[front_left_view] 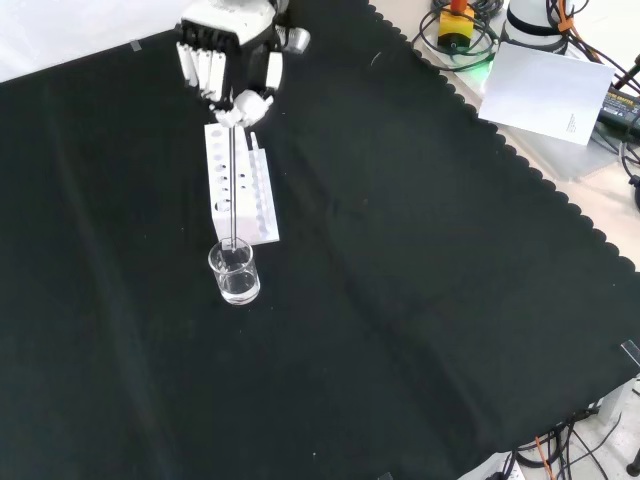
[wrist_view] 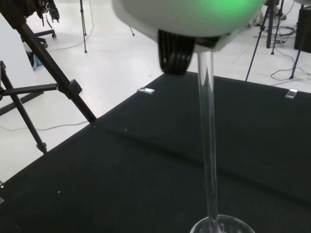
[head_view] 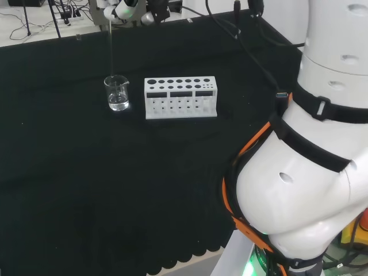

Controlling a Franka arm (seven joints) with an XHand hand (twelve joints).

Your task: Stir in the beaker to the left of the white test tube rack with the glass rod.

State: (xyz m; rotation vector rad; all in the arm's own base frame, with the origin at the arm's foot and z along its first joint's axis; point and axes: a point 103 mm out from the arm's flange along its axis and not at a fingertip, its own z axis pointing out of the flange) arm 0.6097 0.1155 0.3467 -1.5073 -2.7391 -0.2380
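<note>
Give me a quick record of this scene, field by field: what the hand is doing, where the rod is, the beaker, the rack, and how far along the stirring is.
hand: the hand is above the beaker, fingers pinching the rod's top
glass rod: the glass rod hangs upright, lower end inside the beaker
beaker: the beaker stands left of the rack in the head view, with clear liquid at the bottom
rack: the white test tube rack has no tubes visible in it
stage: rod in the beaker; motion cannot be judged

A glass rod [front_left_view: 233, 190] is pinched upright by the hand [front_left_view: 226, 55] near the view's top. Its lower end is dipped into a beaker [front_left_view: 234, 272] placed just below a white rack [front_left_view: 238, 196] on the black cloth [front_left_view: 420, 280].
</note>
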